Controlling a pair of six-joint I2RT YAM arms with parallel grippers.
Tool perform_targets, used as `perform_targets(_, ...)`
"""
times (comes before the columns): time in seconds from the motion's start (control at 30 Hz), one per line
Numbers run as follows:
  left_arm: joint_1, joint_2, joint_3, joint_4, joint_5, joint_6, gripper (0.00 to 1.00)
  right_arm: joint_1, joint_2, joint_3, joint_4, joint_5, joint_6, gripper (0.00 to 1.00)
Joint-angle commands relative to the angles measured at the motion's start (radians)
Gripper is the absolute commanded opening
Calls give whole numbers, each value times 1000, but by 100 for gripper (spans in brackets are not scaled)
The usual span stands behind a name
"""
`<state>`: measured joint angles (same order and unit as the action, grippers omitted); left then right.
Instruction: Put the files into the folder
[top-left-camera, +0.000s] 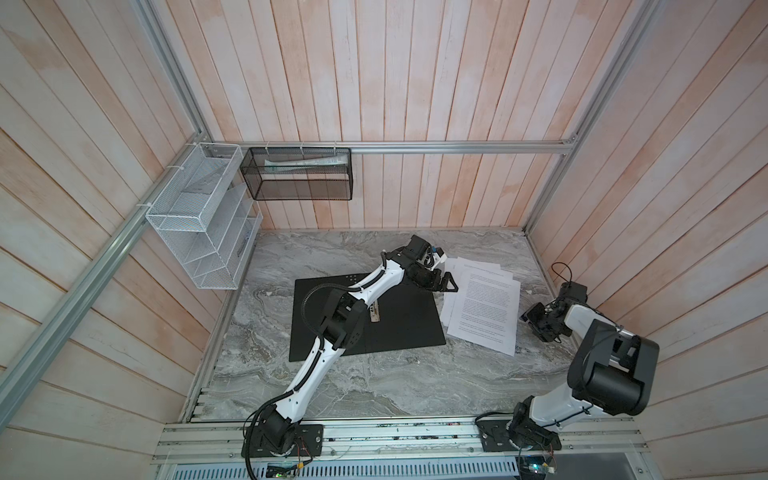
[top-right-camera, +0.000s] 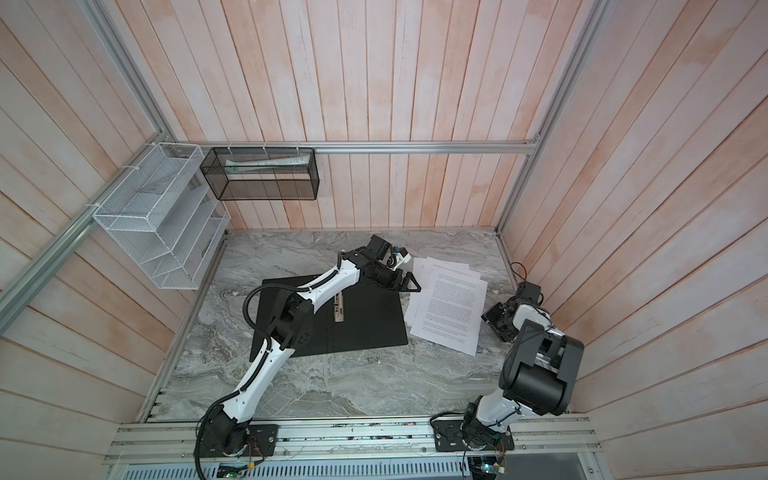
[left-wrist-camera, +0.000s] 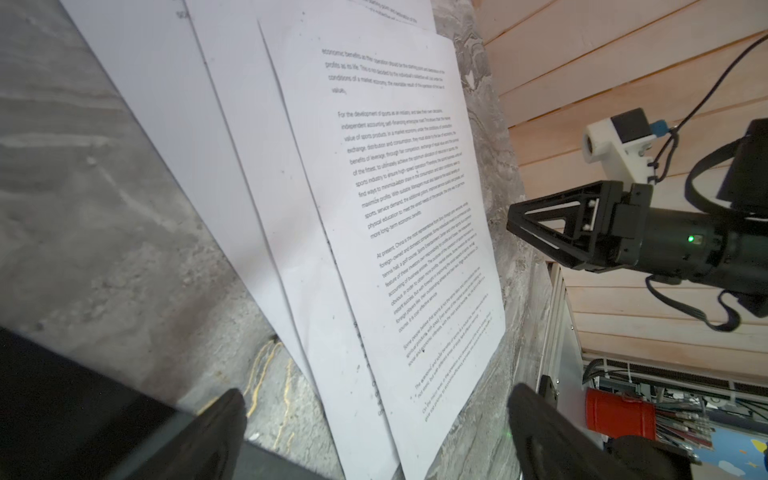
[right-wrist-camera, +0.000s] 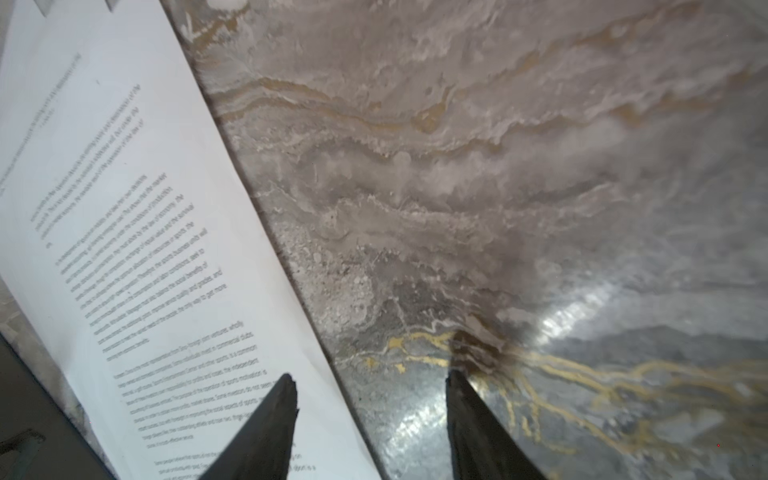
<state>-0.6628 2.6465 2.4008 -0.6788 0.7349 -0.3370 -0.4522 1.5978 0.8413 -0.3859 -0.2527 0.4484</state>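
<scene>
The right tool hangs at the files' right edge, jaws apart and empty: one finger over paper, one over the marble worktop. The files lie fanned flat just right of the open folder, its black inside up and spine clip showing. The top sheet reads "For the development of sports as an industry". The left tool — spread wide, holding nothing — hovers over the folder's far right corner. Behind, a white wire mesh rack and a black mesh basket hang on the wall rails.
</scene>
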Motion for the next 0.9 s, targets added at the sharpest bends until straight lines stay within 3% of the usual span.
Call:
perform_targets(0.0,2,21,26,-7,-15,-22,100,-3,40,34,14,-57,-35,57)
perform_targets(0.17,4,22,24,-9,-8,-27,100,0,89,36,28,-129,-61,57)
perform_targets(0.2,5,23,21,-8,-7,-36,100,3,104,38,30,-152,-71,70)
perform_targets(0.23,5,23,21,-4,-5,-42,100,9,120,41,27,-169,-80,76)
perform_targets(0.53,14,47,27,7,9,-90,100,119,204,81,5,-144,-110,74)
perform_targets(0.87,23,74,40,18,35,-130,100,146,157,68,10,-228,-114,73)
